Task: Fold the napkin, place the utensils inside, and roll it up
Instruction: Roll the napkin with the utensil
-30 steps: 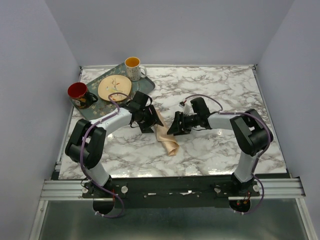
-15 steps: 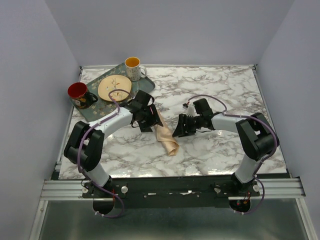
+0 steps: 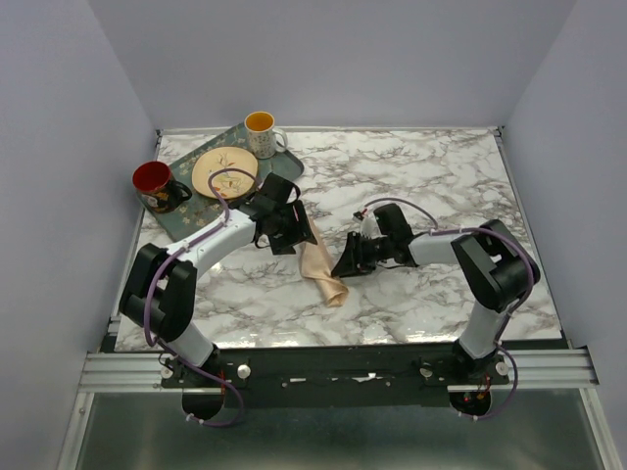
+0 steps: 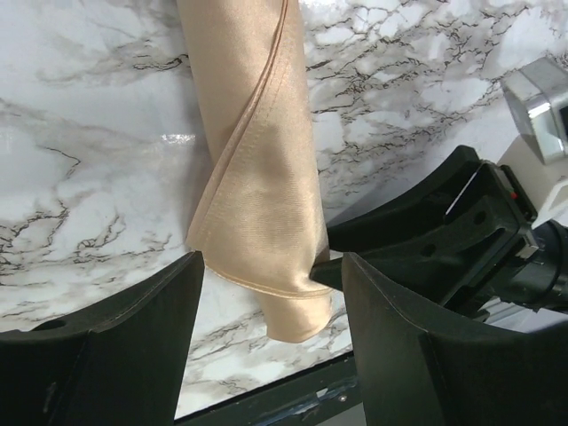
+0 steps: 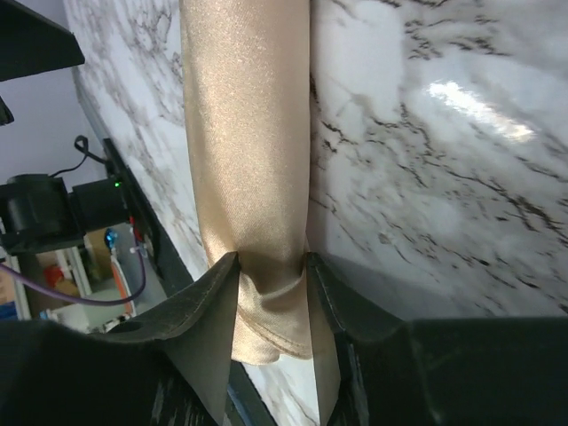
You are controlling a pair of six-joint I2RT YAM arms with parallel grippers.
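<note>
Pinching the napkin [image 5: 248, 177] near its end, the right gripper [image 5: 272, 288] has both fingers pressed against the cloth, which narrows and creases between them. The napkin lies as a long, loose roll on the table [image 3: 421, 186], between the 2 grippers. The left gripper [image 4: 272, 266] hangs over the same roll with its jaws wide apart and nothing held; the roll's end lies in the gap between them. No utensils show in any view, so whether they sit inside the roll cannot be told.

The main risk is likely unrolling. 1 hemmed flap runs free down the outside of the roll, and a grip on 1 end alone does not hold it down. A pull or lift from there could let the layers slacken and open. If the utensils are inside, tilting the roll could let them slide out, since neither end looks tucked. A squeeze on soft cloth may also catch only the outer layer and drag it off the core. The 2 grippers sit very near each other, so a careless move by either one could knock the other or shove the roll askew.
</note>
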